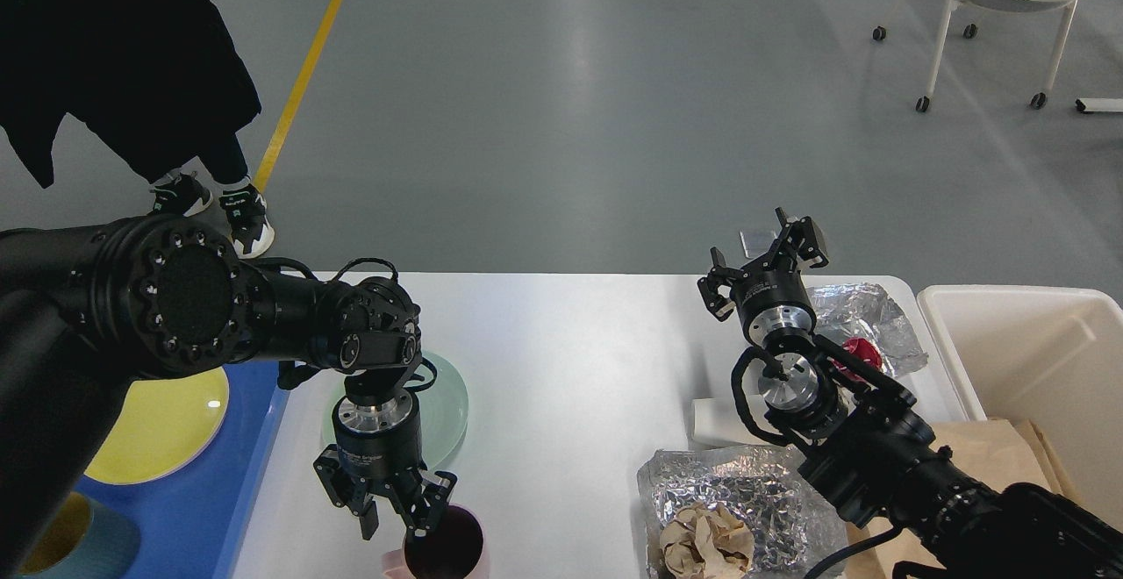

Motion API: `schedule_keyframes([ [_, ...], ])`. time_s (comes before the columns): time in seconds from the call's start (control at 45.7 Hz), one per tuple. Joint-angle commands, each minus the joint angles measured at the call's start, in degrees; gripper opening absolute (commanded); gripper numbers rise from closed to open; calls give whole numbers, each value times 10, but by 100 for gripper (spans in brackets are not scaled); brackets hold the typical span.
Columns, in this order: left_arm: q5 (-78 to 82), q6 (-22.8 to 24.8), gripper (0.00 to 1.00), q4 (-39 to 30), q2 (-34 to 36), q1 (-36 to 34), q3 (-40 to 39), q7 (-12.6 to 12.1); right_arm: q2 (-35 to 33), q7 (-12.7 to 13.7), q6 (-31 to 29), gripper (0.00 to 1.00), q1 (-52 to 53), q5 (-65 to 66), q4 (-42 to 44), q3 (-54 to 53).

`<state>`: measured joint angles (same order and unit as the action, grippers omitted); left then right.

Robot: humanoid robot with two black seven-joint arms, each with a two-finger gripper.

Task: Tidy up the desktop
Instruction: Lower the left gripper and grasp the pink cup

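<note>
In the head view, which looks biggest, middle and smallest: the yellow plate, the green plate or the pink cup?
1. Yellow plate, though the arm hides part.
2. Green plate, mostly hidden behind the left gripper, so its place is unsure.
3. Pink cup, cut off by the picture's bottom edge.

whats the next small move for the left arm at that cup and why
Probably shut the jaws on the cup's rim. The left gripper hangs at the far-left rim of the pink cup, jaws narrowly open, one apparently dipping inside; whether it touches is unclear. The cup stands on the desktop, beside the blue tray that holds other dishes.
</note>
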<state>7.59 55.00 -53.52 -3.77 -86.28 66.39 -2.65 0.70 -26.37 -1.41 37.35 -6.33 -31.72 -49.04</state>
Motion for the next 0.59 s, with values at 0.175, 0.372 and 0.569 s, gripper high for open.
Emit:
schedule_keyframes([
  [0.175,0,0,12,0,1,1,-6,1,0,0,0,100,0,0,0,0],
  [0.372,-1,0,0,0,2,1,-6,2,0,0,0,100,0,0,0,0],
  [0.569,-9,0,0,1,15,-17,-12,4,0,0,0,100,0,0,0,0],
])
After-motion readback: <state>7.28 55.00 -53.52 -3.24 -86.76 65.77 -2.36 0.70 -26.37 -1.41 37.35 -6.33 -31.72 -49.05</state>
